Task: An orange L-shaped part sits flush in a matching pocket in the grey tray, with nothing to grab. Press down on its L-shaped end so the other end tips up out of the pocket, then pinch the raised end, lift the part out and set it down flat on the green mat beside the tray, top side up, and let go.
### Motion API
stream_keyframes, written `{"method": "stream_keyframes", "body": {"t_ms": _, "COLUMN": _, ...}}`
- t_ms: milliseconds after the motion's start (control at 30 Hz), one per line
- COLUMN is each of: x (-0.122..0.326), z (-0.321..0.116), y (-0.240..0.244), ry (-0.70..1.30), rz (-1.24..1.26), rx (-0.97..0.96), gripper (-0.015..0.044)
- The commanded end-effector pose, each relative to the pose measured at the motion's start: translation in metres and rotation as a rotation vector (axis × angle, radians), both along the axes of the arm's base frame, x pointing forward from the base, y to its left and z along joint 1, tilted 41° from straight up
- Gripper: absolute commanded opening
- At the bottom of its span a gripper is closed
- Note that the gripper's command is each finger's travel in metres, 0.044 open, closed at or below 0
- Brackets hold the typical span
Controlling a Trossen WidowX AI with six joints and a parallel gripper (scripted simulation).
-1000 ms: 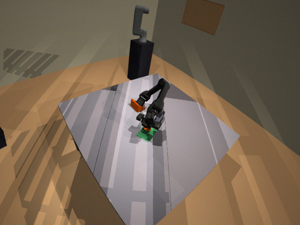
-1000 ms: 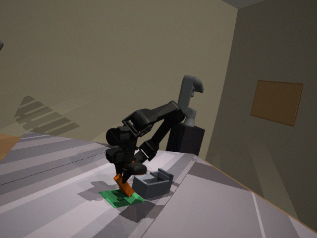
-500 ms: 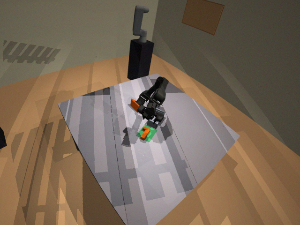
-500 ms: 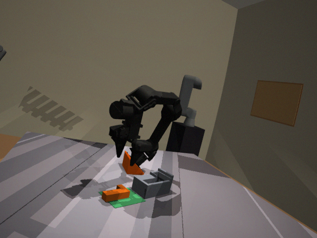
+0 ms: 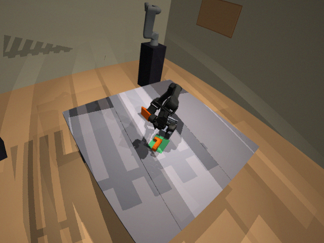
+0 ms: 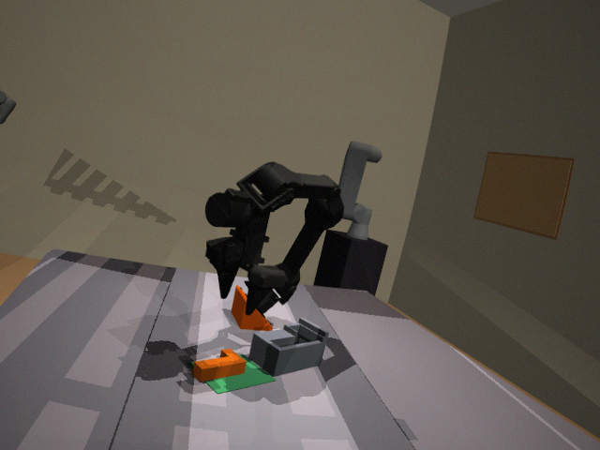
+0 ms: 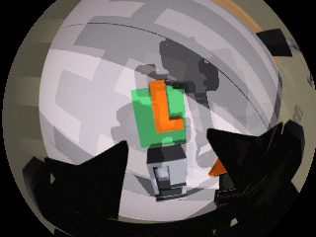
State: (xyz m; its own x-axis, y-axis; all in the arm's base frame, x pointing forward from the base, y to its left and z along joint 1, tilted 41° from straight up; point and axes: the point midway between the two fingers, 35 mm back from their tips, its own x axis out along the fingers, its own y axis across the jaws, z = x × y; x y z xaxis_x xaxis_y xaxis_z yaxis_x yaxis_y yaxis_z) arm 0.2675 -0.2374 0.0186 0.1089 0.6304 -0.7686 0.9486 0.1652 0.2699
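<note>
The orange L-shaped part [image 5: 157, 144] [image 6: 220, 367] [image 7: 160, 109] lies flat on the green mat [image 5: 164, 144] [image 6: 251, 379] [image 7: 143, 120]. The end of its long arm sticks out a little past the mat's edge, and its short leg is at the end nearer the tray. The grey tray [image 6: 263, 353] [image 7: 180, 172] stands beside the mat, and its pocket holds no orange part. My gripper [image 6: 236, 304] [image 7: 169, 140] is wide open and empty, above and clear of the part. In the top view the arm hides much of the tray and the fingertips are hard to make out.
An orange wedge-shaped block [image 5: 145, 113] [image 6: 245, 317] [image 7: 217, 168] stands on the table behind the tray, close to the arm. It is partly hidden by a finger in the wrist view. A grey arm on a dark pedestal [image 5: 151, 64] [image 6: 351, 262] stands beyond the table.
</note>
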Motion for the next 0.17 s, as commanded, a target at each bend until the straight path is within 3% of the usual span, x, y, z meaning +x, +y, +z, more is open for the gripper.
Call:
{"method": "stream_keyframes", "body": {"t_ms": 0, "x": 0.0005, "z": 0.0001, "y": -0.0006, "ry": -0.001, "rz": -0.004, "rx": -0.002, "gripper": 0.04}}
{"method": "stream_keyframes", "body": {"t_ms": 133, "x": 0.0005, "z": 0.0001, "y": -0.0006, "ry": -0.001, "rz": -0.004, "rx": -0.002, "gripper": 0.04}}
